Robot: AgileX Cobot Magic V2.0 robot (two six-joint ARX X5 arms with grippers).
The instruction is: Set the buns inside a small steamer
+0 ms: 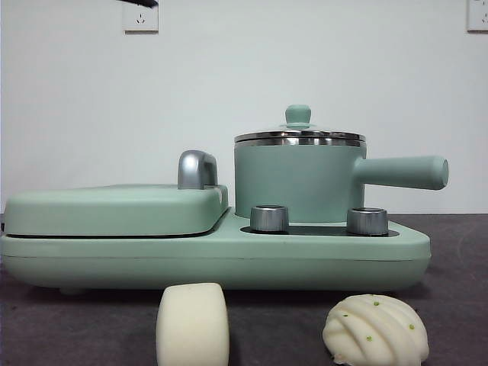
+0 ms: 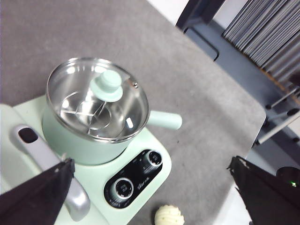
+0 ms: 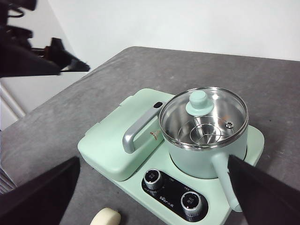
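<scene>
Front view: the steamer (image 1: 299, 179) sits on the right half of the cooker base (image 1: 213, 255), lid (image 1: 299, 136) on, handle (image 1: 402, 171) pointing away from the grill plate (image 1: 114, 210). Two knobs (image 1: 269, 218) stand on the base just before the steamer. We find both buns on the worktop (image 1: 76, 328) in front of the base: the roll (image 1: 192, 324) near its middle, the pleated bun (image 1: 375, 329) below the steamer's handle side. Only the dark tip of a gripper shows here, at the top edge.

Left wrist view: the left pincer (image 2: 154, 197) hangs high above the base, jaws spread wide, nothing between them. The steamer (image 2: 96, 110) lies ahead with a rack visible through the glass. The pleated bun (image 2: 169, 215) sits just off the knob edge of the base.

Right wrist view: the right pincer (image 3: 154, 197) is likewise released and empty, above the knob side of the base. Steamer (image 3: 204, 129) closed; the roll (image 3: 106, 217) peeks in off the base's front edge.

Judgement: nothing is begun; both buns are outside and the lid is on. We expect the next move to be lifting the lid by its knob (image 3: 197, 101) and setting it aside, which calls for a centred descent on the knob. Only then can a bun go in.
</scene>
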